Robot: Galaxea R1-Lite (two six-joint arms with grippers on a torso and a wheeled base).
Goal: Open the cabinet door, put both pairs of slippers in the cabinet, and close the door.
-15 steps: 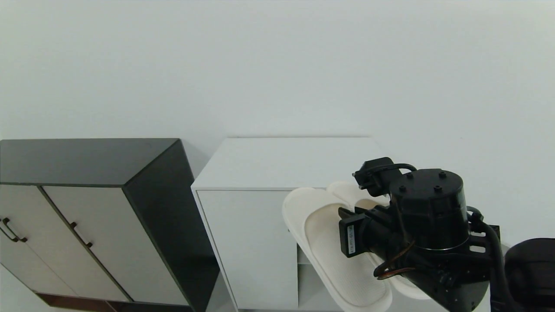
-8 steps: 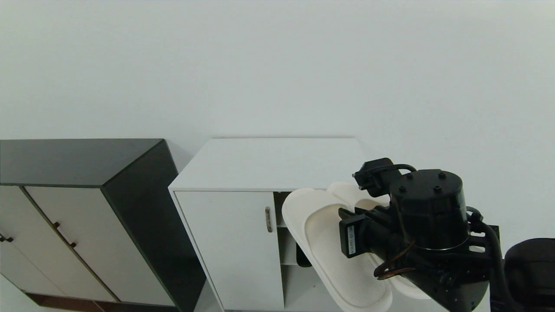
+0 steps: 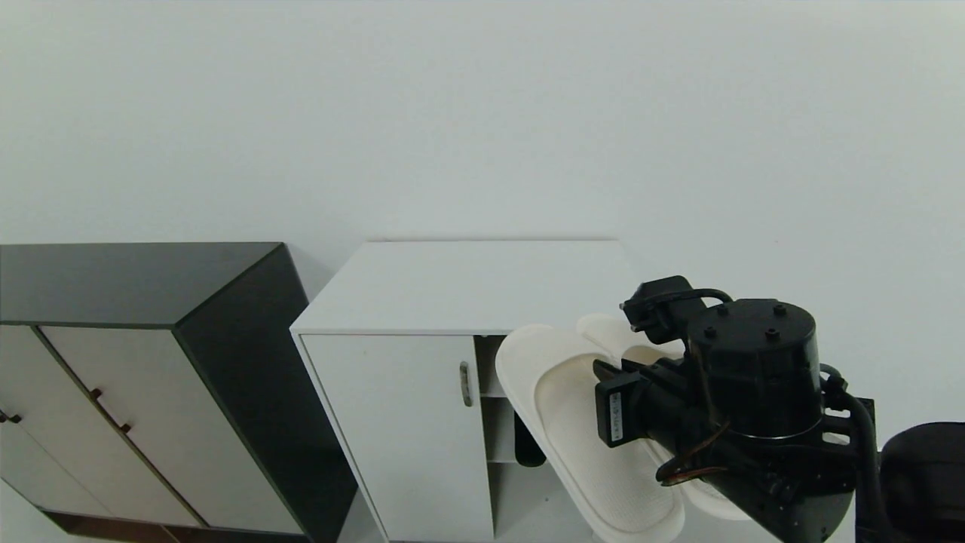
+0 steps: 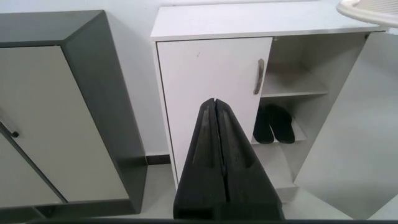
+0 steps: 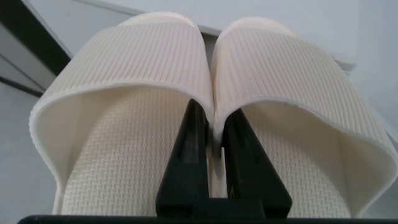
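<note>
The white cabinet (image 3: 467, 286) stands with its left door (image 3: 392, 422) closed and its right half open, showing shelves. A dark pair of slippers (image 4: 277, 122) rests on a lower shelf, toes inward. My right gripper (image 5: 214, 137) is shut on the cream pair of slippers (image 3: 580, 422), pinching their two inner walls together. It holds them raised in front of the cabinet's open half. My left gripper (image 4: 215, 109) is shut on nothing, low and in front of the closed left door, pointing at it.
A dark cabinet (image 3: 151, 279) with pale doors stands right beside the white one on the left. The white cabinet's open right door (image 4: 348, 137) swings outward on the right. A metal handle (image 3: 464, 383) sits on the closed door's inner edge. Bare wall lies behind.
The whole head picture has shifted left, so the camera moved, and the cabinet's open half has come into view. The right arm with the cream slippers has dropped very slightly.
</note>
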